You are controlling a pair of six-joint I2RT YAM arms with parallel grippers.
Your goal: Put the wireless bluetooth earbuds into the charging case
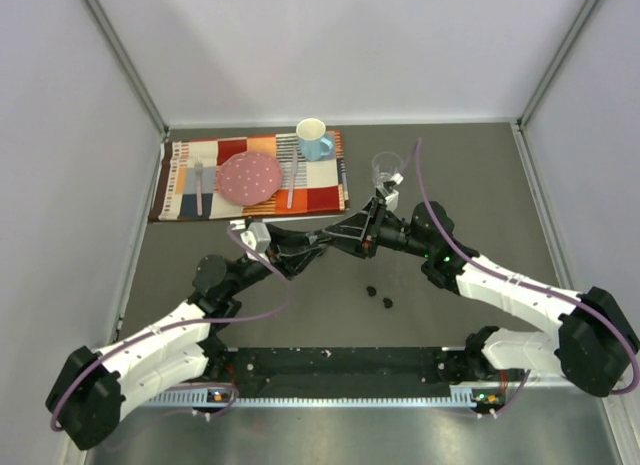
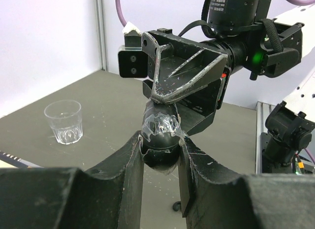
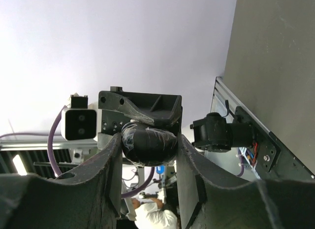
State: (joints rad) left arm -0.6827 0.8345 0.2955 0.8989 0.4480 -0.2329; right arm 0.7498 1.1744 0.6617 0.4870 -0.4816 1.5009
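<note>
The black oval charging case (image 2: 160, 157), wrapped in clear tape, hangs in mid-air between both arms above the table's middle (image 1: 341, 239). My left gripper (image 2: 161, 146) is shut on its lower half. From the opposite side my right gripper (image 3: 147, 140) has its fingers pressed against both flanks of the case (image 3: 147, 146). In the top view the left gripper (image 1: 322, 242) and right gripper (image 1: 356, 235) meet tip to tip. Two tiny black earbuds (image 1: 371, 290) (image 1: 386, 303) lie on the grey table below them. One earbud (image 2: 176, 206) shows between my left fingers.
A clear glass cup (image 1: 386, 167) (image 2: 63, 121) stands behind the right gripper. At the back left a patchwork placemat (image 1: 190, 175) carries a pink plate (image 1: 250, 177), a blue mug (image 1: 314, 139) and cutlery. Grey walls close in both sides.
</note>
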